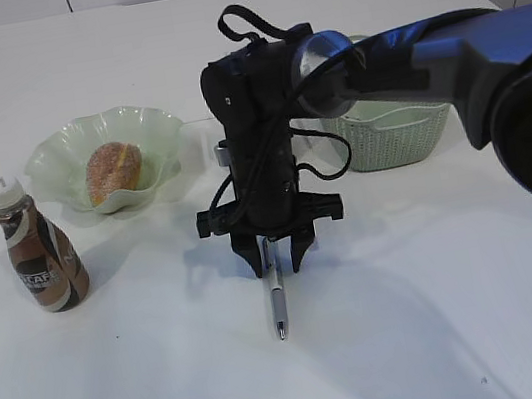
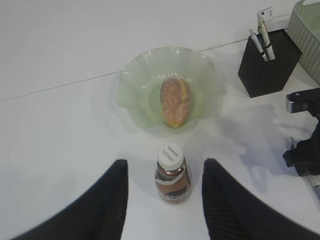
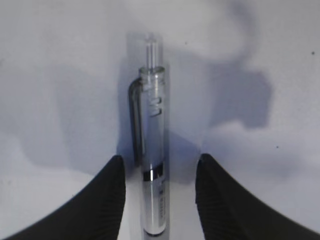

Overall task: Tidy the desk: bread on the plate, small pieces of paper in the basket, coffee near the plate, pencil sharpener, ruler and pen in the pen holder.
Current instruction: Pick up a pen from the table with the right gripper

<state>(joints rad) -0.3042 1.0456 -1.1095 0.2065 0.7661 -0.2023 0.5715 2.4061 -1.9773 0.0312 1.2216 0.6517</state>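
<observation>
- on the desk (image 1: pixel 446 313), plate (image 1: pixel 160 135) as landmark: basket (image 1: pixel 393 139) far off to its right, beyond the right arm.
- bread (image 1: pixel 114 172) lies in the plate.
- pen holder (image 2: pixel 267 65) right of the plate, pens inside.
- coffee (image 1: pixel 40 257) upright just in front of the plate; left gripper (image 2: pixel 165 200) spread, well back from it.
- pen (image 1: pixel 276 299) flat, front-right of the plate; right gripper (image 1: pixel 276 256) unclenched, fingers (image 3: pixel 105 200) either side, no contact visible.

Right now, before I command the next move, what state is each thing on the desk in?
bread: lying in the plate
coffee: upright, capped, beside the plate
pen: flat on the desk, not gripped
pen holder: upright, pens inside
right gripper: open, straddling the pen
left gripper: open, well back from the coffee
</observation>
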